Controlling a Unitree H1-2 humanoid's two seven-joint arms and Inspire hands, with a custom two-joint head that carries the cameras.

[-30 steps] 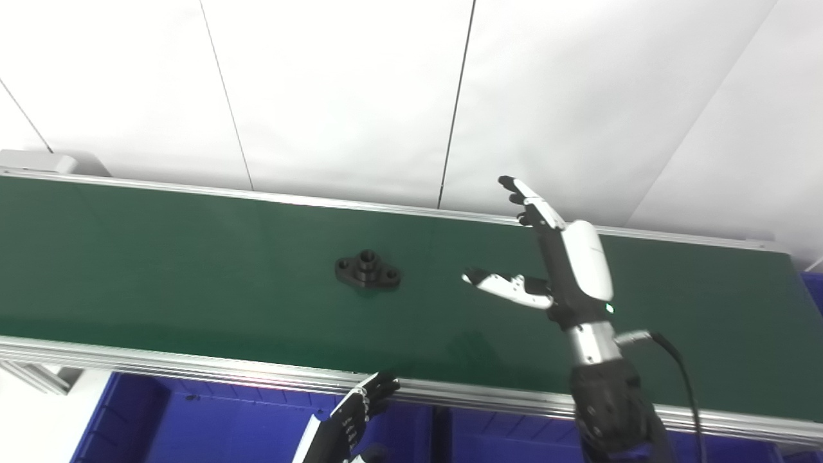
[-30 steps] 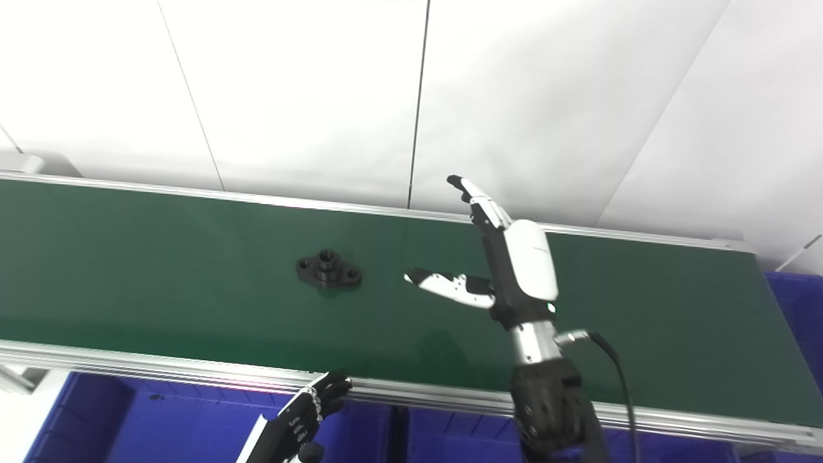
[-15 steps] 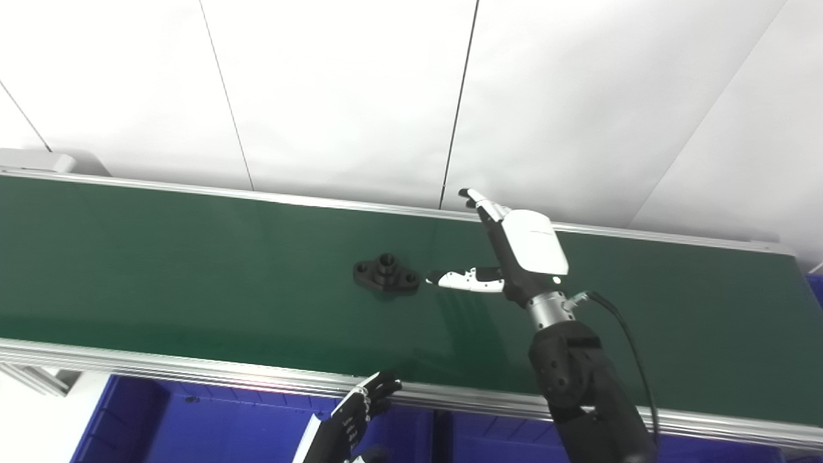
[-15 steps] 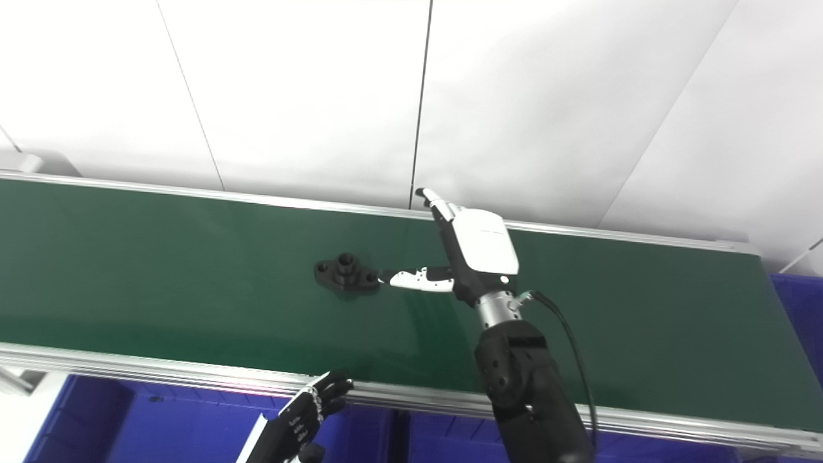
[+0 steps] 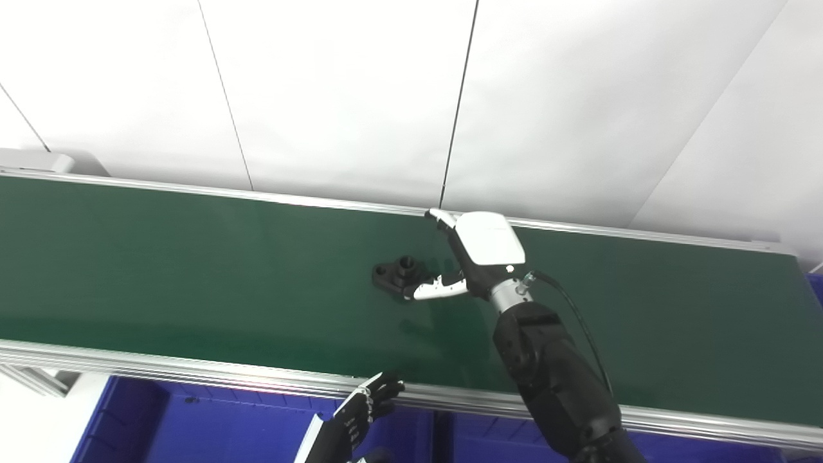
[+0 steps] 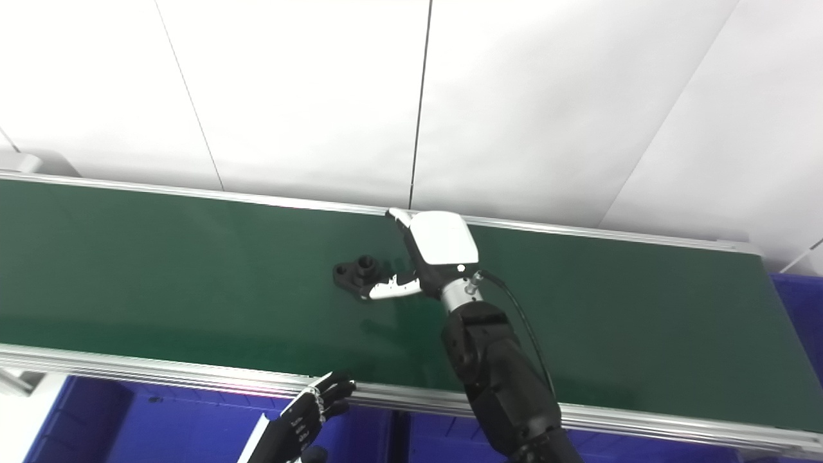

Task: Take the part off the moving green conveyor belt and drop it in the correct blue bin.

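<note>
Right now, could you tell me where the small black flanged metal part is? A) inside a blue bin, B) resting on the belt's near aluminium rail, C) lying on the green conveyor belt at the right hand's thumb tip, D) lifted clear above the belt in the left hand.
C: the small black flanged metal part lies flat on the green conveyor belt, with the white thumb of the right hand reaching its right end.

Your right hand (image 5: 472, 257) is reaching far forward on a stretched-out arm, palm facing down, fingers (image 5: 440, 218) pointing away from you and thumb sticking out to the left, nothing gripped yet. Your left hand (image 5: 360, 418) is just hanging low near the bottom edge, dark fingers loosely extended.
</note>
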